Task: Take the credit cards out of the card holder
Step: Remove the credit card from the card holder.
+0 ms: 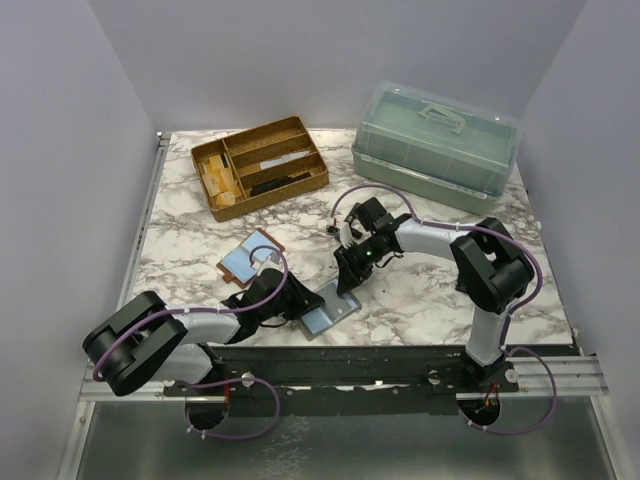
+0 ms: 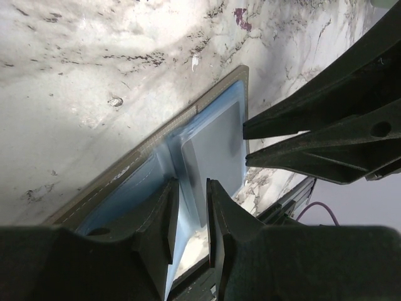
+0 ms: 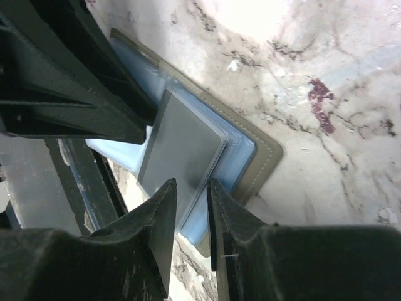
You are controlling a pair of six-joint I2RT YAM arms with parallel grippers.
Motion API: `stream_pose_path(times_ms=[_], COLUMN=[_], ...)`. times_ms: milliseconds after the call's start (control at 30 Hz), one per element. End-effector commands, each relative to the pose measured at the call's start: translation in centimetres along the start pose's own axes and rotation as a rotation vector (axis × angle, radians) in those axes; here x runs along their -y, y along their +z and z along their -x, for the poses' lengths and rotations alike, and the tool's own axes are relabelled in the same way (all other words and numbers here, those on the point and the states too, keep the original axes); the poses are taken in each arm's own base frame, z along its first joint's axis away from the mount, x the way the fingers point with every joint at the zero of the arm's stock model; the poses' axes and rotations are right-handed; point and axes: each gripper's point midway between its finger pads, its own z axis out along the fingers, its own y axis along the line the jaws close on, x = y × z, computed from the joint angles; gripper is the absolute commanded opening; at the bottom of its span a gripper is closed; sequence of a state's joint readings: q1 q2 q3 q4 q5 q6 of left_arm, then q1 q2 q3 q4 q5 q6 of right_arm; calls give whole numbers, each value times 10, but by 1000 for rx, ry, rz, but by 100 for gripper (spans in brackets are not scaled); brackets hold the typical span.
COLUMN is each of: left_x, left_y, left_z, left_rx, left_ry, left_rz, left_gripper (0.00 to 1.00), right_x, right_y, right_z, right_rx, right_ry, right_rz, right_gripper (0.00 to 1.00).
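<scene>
At back left, a wooden tray (image 1: 262, 165) with dividers, well clear of the work. Nearer, on the marble table (image 1: 180, 250), a loose light-blue rectangle (image 1: 250, 258) with a brown edge, just left of where the arms meet; perhaps a card already out, not certain.

Then the left gripper (image 2: 191, 188), reaching in from the left, fingers slightly apart astride the inner edge of the pocket, near the middle of the card holder (image 1: 335, 312). Clamped or merely straddling: cannot tell.

Holder spread open and flat at the near table edge, long axis slanting from near-left to far-right. Inside, the credit cards (image 3: 182, 141), at least one tucked under clear plastic, directly ahead of the right gripper (image 3: 191, 188).

Comes in from the far-right end, jaws a narrow gap apart, wider than the card corner between them, so not pinching it. Both arms about equally near; right seemingly better placed to draw the card out along the slant, away from the left. In the way: only the opposing fingers, crowded close over the holder.

At back right, a green lidded box (image 1: 435, 145), well apart.
</scene>
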State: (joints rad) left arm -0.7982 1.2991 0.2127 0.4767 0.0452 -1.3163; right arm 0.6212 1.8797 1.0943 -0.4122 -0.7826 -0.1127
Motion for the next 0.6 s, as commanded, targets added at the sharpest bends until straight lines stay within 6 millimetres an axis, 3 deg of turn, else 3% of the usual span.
stream_pose_path(times_ms=[0, 200, 433, 500, 567], left_x=[-33, -30, -20, -17, -14], left_y=[-1, -1, -4, -6, -7], left_z=[-6, -7, -6, -6, -6], left_rx=[-19, -23, -24, -24, -25], left_ry=[10, 15, 24, 28, 32], left_rz=[107, 95, 54, 38, 16], left_gripper=[31, 31, 31, 31, 32], right_x=[-19, -38, -18, -19, -18], right_y=[2, -2, 11, 14, 14], right_z=[-6, -3, -15, -17, -17], right_rx=[-16, -2, -52, -59, -62], right_ry=[7, 14, 93, 112, 124], right_rz=[121, 222, 158, 175, 177], right_gripper=[30, 25, 28, 22, 8])
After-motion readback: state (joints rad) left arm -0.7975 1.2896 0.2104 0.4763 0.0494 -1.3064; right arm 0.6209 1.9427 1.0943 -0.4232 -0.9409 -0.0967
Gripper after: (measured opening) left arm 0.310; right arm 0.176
